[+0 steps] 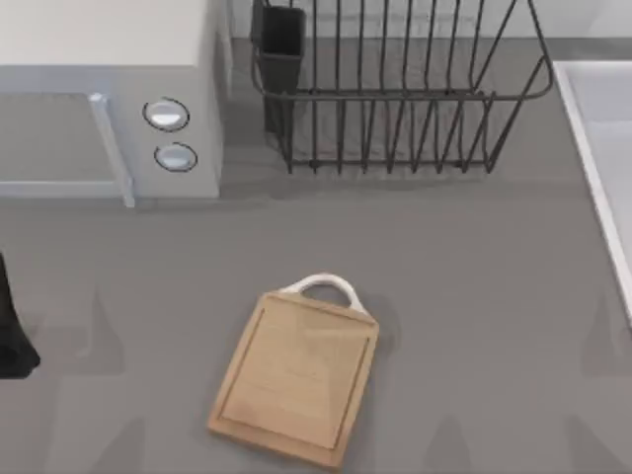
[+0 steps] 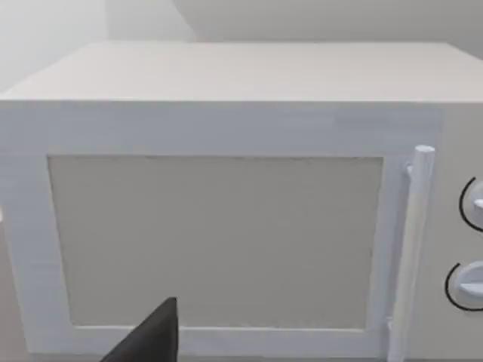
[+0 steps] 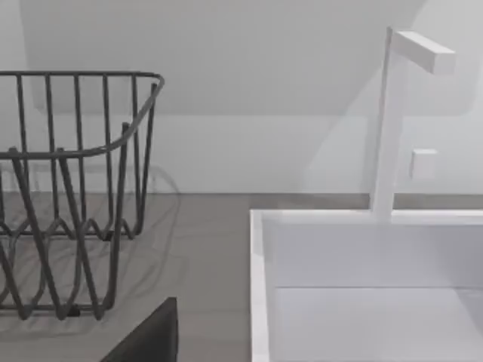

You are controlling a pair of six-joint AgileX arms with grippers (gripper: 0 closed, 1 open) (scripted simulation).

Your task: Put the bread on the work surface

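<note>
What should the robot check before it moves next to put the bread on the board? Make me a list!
1. Bread found: not ok. No bread lies on the grey table around the board.
2. Cutting board free on top: ok, its surface is bare, white loop handle toward the dish rack.
3. Microwave door: shut; whether the bread is inside, cannot tell.
4. Left gripper: at the table's left edge, facing the microwave; ready to grasp, cannot tell.
5. Right gripper: looks toward the sink and rack; ready to grasp, cannot tell.
6. Path across the table to the board: ok, nothing stands in between.
</note>
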